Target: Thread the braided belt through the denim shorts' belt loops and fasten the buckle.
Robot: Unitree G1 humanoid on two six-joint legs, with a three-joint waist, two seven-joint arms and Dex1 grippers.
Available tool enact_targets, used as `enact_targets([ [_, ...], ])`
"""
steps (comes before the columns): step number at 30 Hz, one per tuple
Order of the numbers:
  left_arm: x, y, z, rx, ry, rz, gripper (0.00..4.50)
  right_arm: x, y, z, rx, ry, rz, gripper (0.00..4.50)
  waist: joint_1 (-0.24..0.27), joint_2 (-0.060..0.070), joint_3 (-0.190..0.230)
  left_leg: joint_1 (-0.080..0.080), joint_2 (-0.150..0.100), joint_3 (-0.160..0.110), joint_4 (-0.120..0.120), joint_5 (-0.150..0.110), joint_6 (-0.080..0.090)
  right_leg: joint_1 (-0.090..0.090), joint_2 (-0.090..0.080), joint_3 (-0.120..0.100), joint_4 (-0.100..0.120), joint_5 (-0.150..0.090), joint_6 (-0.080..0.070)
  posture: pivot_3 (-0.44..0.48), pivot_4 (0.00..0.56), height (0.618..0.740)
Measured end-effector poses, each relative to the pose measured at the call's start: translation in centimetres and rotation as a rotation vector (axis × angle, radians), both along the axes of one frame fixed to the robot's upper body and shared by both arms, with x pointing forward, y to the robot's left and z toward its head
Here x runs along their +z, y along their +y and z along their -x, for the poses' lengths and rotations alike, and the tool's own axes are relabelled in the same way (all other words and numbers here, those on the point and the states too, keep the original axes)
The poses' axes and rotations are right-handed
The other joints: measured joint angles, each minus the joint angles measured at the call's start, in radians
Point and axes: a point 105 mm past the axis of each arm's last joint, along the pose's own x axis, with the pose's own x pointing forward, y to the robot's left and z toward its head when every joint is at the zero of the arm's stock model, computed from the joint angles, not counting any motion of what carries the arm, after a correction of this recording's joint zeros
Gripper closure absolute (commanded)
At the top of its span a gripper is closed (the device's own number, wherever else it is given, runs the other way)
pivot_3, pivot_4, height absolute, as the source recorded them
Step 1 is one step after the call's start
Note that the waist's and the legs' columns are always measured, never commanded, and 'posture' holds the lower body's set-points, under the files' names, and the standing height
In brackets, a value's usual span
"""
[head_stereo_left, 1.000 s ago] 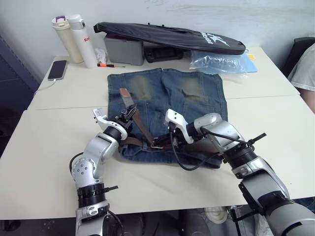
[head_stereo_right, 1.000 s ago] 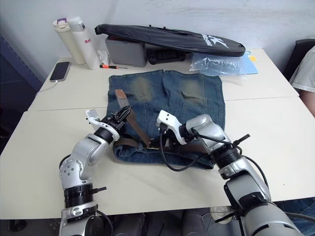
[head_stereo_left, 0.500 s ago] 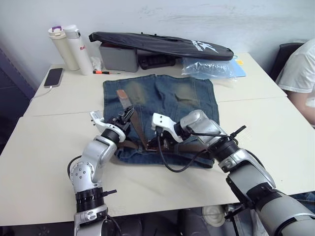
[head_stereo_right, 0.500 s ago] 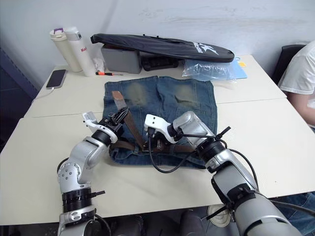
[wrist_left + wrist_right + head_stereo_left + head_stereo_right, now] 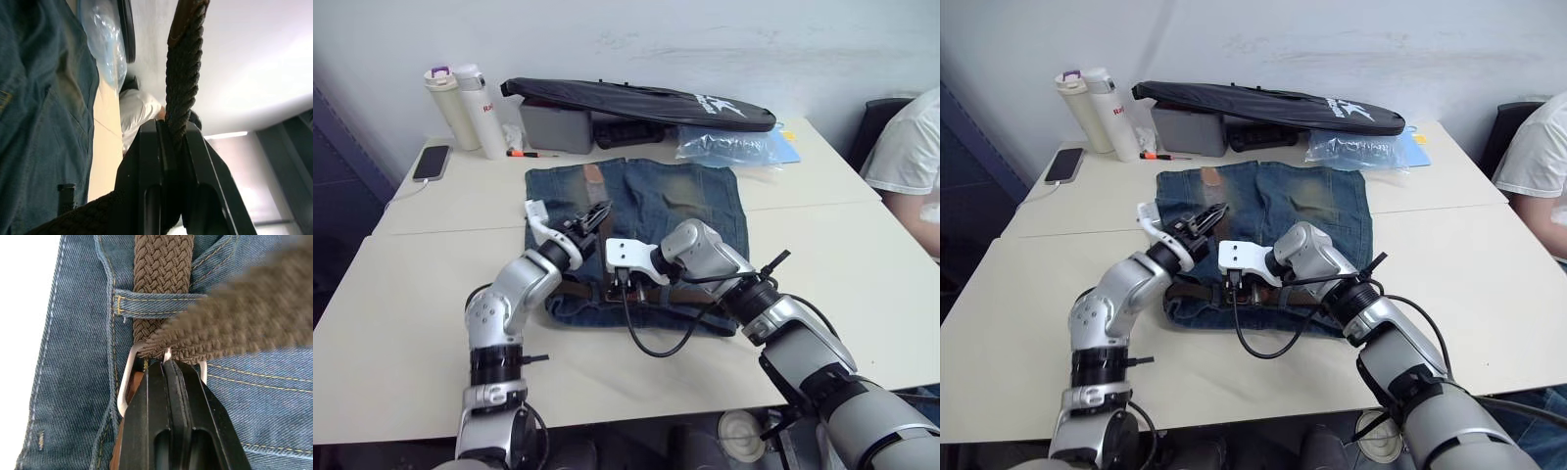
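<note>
the denim shorts [image 5: 651, 220] lie flat mid-table [image 5: 401, 284], waistband toward the near edge, with the braided belt [image 5: 164, 269] running along that waistband and under at least one of the belt loops [image 5: 156, 301]. the right hand [image 5: 168, 364] is closed at the buckle [image 5: 128, 382], fingers pinched together against the silver frame where the strap passes through it. the left hand [image 5: 171, 134] is clamped on the belt's free end, the braid trapped between its fingers. change noted: a second ago the left hand already held that free end; it has since drawn it a little further up and along, while the right hand has held its place at the buckle. judged meaning: threading looks largely done and the work is in the fastening stage, the tail being pulled taut through the frame. whether the prong has seated in the braid cannot be told. a person's sleeve [image 5: 906, 137] sits at the far right.
</note>
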Motion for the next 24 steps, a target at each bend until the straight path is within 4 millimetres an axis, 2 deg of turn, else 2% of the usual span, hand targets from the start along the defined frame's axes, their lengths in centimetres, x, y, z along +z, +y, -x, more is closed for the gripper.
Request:
enact_targets([
  [5, 0.8, -1.9, -1.5, -0.104, -0.021, -0.045, 4.5, -0.2, 0.0, -0.1, -0.011, -0.012, -0.001, 4.47, -0.002, 0.001, 0.0, 0.0, 0.0, -0.004, 0.0, -0.001, 0.0, 0.003, 0.0, -0.003, 0.0, 0.0, 0.0, 0.0, 0.15, 0.74],
  [11, 0.9, -5.2, -3.2, -0.223, -0.027, -0.112, 4.5, -0.4, 0.0, 0.1, -0.018, -0.051, -0.005, 4.47, -0.003, 0.002, 0.0, 0.0, -0.001, -0.006, 0.001, -0.001, 0.0, 0.004, 0.0, -0.005, -0.001, 0.0, 0.0, 0.0, 0.15, 0.74],
  [17, -0.2, -8.4, -4.1, -0.32, -0.007, -0.219, 4.5, -0.5, -0.1, 0.3, -0.019, -0.085, -0.011, 4.47, -0.005, 0.004, 0.001, -0.001, -0.001, -0.011, 0.001, -0.001, 0.0, 0.004, -0.001, -0.013, -0.005, 0.0, 0.0, 0.0, 0.15, 0.74],
  [20, -1.0, -9.1, -4.1, -0.345, 0.004, -0.279, 4.5, -0.6, -0.1, 0.4, -0.025, -0.094, -0.018, 4.47, -0.007, 0.004, 0.001, -0.004, 0.0, -0.012, 0.001, -0.001, 0.0, 0.007, -0.002, -0.019, -0.009, 0.0, 0.0, 0.0, 0.15, 0.74],
  [22, -1.5, -9.3, -4.0, -0.354, 0.005, -0.311, 4.5, -0.7, -0.1, 0.4, -0.031, -0.104, -0.026, 4.47, -0.014, 0.012, -0.003, -0.009, 0.007, -0.015, 0.001, -0.002, 0.0, 0.013, -0.001, -0.032, -0.029, 0.006, 0.001, 0.0, 0.15, 0.74],
  [23, -1.7, -9.2, -4.0, -0.355, 0.006, -0.317, 4.5, -0.8, -0.1, 0.5, -0.034, -0.111, -0.032, 4.47, -0.023, 0.02, -0.004, -0.015, 0.015, -0.017, 0.002, -0.002, 0.001, 0.022, 0.004, -0.042, -0.048, 0.019, 0.0, 0.0, 0.15, 0.74],
  [24, -1.9, -9.2, -4.0, -0.356, 0.01, -0.32, 4.5, -1.0, -0.1, 0.6, -0.032, -0.126, -0.044, 4.47, -0.035, 0.038, -0.011, -0.029, 0.031, -0.018, 0.001, -0.002, 0.001, 0.034, 0.017, -0.049, -0.081, 0.038, -0.002, 0.0, 0.15, 0.74],
])
